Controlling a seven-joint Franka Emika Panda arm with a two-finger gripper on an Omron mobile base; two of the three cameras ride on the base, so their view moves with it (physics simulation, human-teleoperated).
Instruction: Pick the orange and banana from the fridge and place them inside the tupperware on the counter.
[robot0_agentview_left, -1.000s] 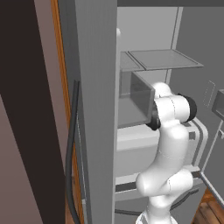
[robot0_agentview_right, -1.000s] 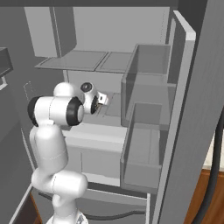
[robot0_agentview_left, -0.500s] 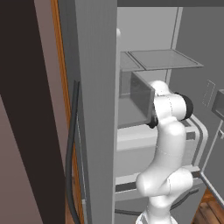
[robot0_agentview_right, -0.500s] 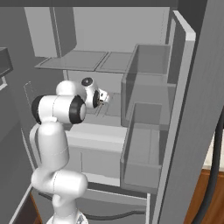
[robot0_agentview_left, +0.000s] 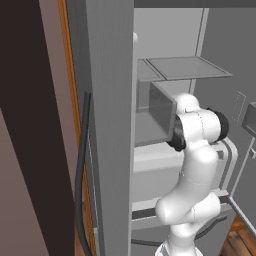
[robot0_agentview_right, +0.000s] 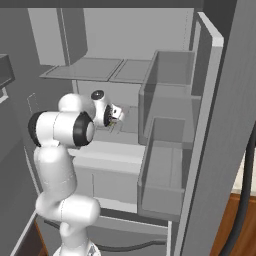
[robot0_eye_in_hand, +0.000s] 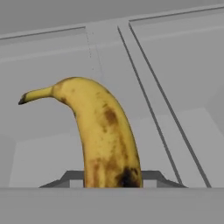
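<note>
One curved, brown-spotted yellow banana pinched by gripper over smooth pale-grey fridge shelf, stem toward 10 o'clock.

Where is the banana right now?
In the hand view the banana rises up the centre from the gripper, over a pale fridge shelf; in the right base view it is at the gripper.
</note>
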